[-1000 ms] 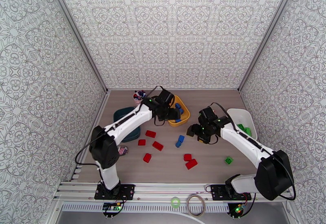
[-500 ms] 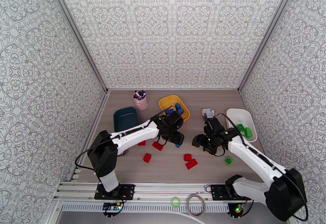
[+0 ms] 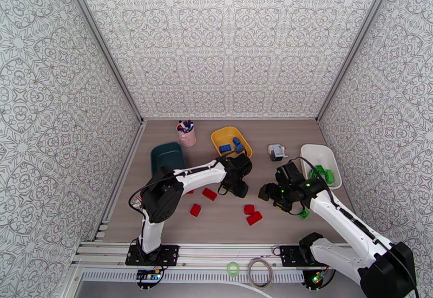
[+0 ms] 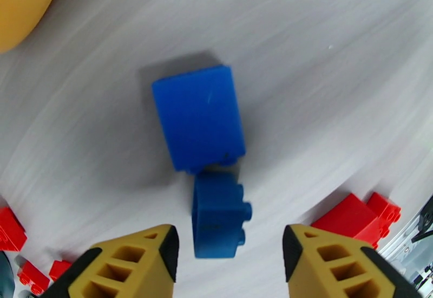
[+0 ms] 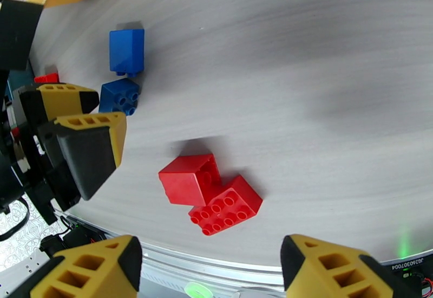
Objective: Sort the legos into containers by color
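Two blue legos lie on the table, one oblong (image 4: 197, 117) and a smaller one (image 4: 219, 215) just in front of it. My left gripper (image 4: 230, 256) hangs low over the smaller one, jaws open on either side of it and not touching. From above, the left gripper (image 3: 238, 184) is just near of the yellow container (image 3: 215, 135), which holds blue legos (image 3: 231, 144). My right gripper (image 5: 210, 258) is open above two touching red legos (image 5: 189, 179). The white container (image 3: 318, 153) holds green legos (image 3: 323, 173). The teal container (image 3: 166, 157) stands at the left.
More red legos (image 3: 209, 193) lie left of centre. One green lego (image 3: 304, 213) peeks out beside the right arm. A pink cup of pens (image 3: 187, 134) and a small grey-white object (image 3: 276, 151) stand at the back. The left gripper's fingers (image 5: 89, 147) are close to my right gripper.
My left gripper came from over the yellow container down to the blue legos on the table, and its jaws narrowed. The right arm drew back toward the near edge, over the red legos.
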